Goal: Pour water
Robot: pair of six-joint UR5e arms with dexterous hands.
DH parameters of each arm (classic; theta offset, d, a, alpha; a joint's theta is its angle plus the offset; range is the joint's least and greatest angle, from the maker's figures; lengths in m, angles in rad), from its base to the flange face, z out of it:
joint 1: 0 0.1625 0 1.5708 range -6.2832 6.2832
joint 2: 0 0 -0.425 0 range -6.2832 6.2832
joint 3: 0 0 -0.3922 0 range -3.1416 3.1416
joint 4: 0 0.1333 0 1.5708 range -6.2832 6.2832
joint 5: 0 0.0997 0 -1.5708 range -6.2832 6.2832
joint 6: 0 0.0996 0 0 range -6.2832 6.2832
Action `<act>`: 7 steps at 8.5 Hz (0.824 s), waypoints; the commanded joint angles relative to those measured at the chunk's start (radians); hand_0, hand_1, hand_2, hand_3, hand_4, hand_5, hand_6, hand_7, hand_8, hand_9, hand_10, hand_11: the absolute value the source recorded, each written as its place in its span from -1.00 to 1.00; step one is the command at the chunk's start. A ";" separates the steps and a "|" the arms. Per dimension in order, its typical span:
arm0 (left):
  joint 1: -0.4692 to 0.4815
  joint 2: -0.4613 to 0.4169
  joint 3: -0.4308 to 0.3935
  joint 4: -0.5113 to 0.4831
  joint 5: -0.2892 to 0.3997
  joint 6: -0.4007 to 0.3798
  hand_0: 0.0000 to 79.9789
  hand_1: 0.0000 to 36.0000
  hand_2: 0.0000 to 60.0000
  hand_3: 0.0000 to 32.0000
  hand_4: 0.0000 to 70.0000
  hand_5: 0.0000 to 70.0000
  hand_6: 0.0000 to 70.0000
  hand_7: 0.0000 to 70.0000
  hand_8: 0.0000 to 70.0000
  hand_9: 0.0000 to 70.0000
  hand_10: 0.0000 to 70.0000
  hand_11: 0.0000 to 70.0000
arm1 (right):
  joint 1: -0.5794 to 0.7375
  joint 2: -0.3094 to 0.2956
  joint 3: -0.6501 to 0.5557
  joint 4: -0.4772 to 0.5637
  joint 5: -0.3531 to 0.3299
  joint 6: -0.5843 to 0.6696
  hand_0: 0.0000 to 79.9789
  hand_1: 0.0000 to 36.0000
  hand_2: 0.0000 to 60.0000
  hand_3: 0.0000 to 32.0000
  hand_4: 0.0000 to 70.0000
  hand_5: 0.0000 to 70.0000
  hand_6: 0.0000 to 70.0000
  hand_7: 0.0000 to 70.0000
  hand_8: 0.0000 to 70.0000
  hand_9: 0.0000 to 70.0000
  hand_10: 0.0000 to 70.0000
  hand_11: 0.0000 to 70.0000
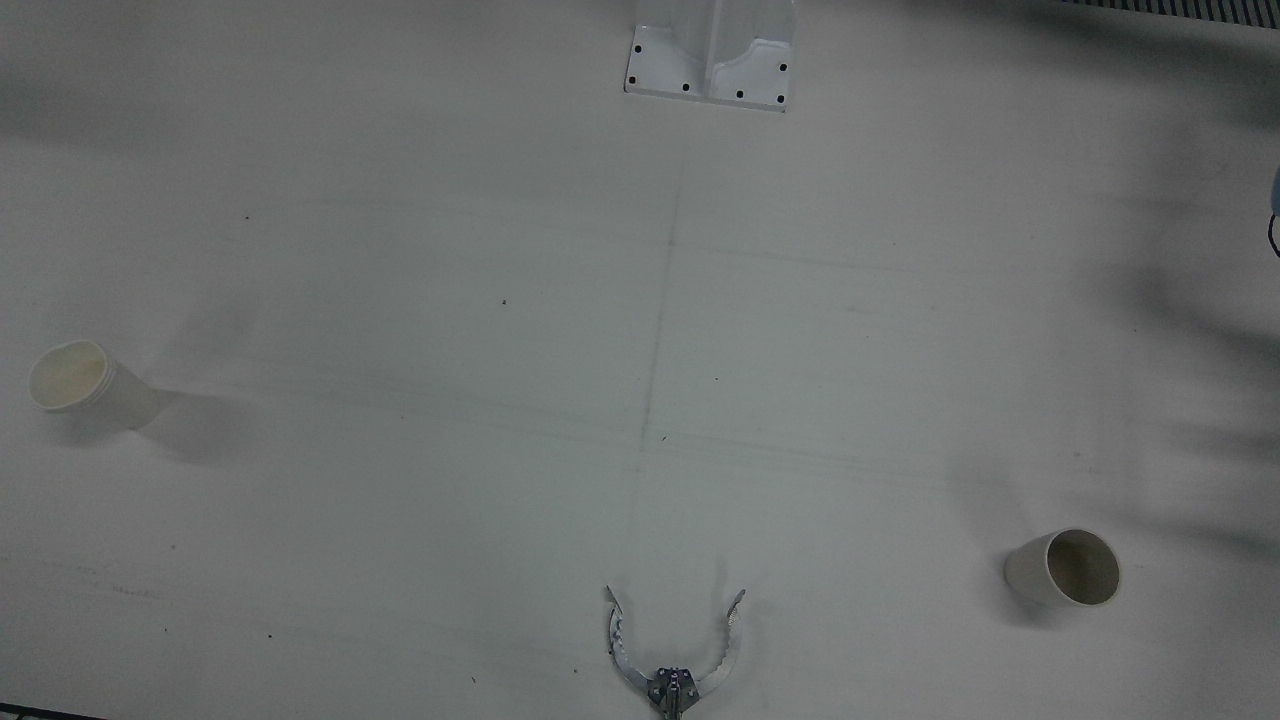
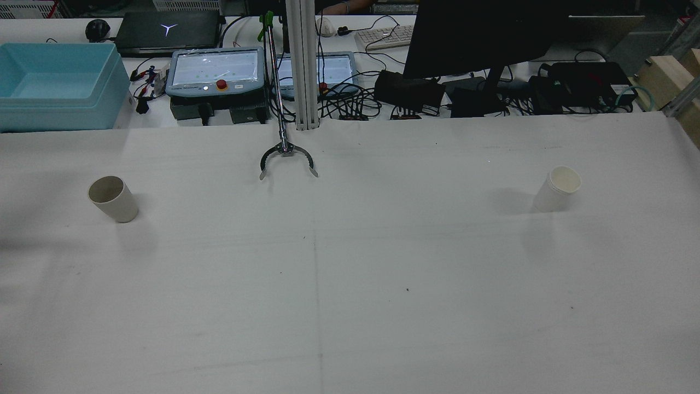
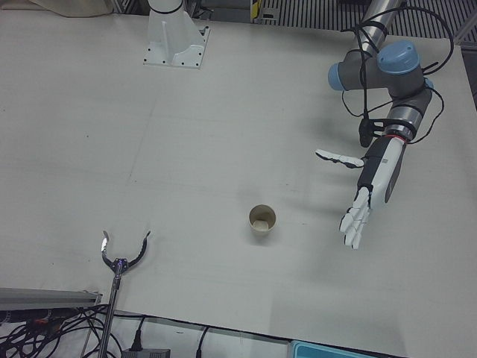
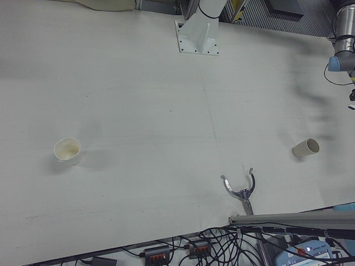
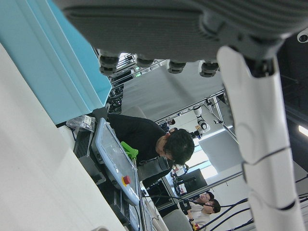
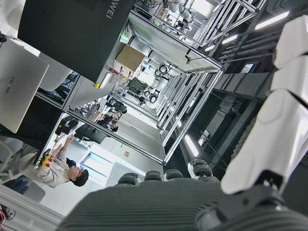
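Two paper cups stand upright, far apart on the white table. One cup (image 3: 261,221) (image 1: 1065,570) (image 2: 113,198) is on my left arm's half. My left hand (image 3: 369,190) hovers beside it, apart from it, open with fingers spread and nothing in it. The other cup (image 1: 80,385) (image 2: 558,189) (image 4: 67,149) stands on my right arm's half with no hand near it. My right hand (image 6: 192,192) shows only in its own view, looking out at the room, one finger (image 6: 279,120) stretched out, holding nothing.
A metal grabber tool (image 1: 675,650) (image 2: 288,156) lies at the table's operator-side edge, its claws open. A white pedestal (image 1: 712,60) is bolted at the robot side. Beyond the table are a blue bin (image 2: 54,82), control pendants, cables and a monitor (image 2: 481,38).
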 commanded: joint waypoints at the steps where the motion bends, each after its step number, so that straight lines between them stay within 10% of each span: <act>1: 0.034 -0.022 0.016 0.035 -0.021 0.033 0.37 -0.06 -1.00 -0.34 -0.78 -0.90 -1.00 -0.87 -1.00 -1.00 -0.91 -0.80 | -0.011 0.007 -0.022 0.000 0.004 -0.007 0.10 -0.34 -0.59 -1.00 -0.91 -0.99 -1.00 -1.00 -1.00 -1.00 -1.00 -1.00; 7: 0.152 -0.112 0.169 -0.018 -0.115 0.003 0.38 -0.03 -1.00 -0.80 -0.70 -1.00 -1.00 -0.89 -1.00 -1.00 -0.99 -0.91 | -0.016 0.007 -0.018 0.000 0.004 -0.015 0.11 -0.35 -0.62 -1.00 -0.88 -0.99 -1.00 -1.00 -1.00 -1.00 -1.00 -1.00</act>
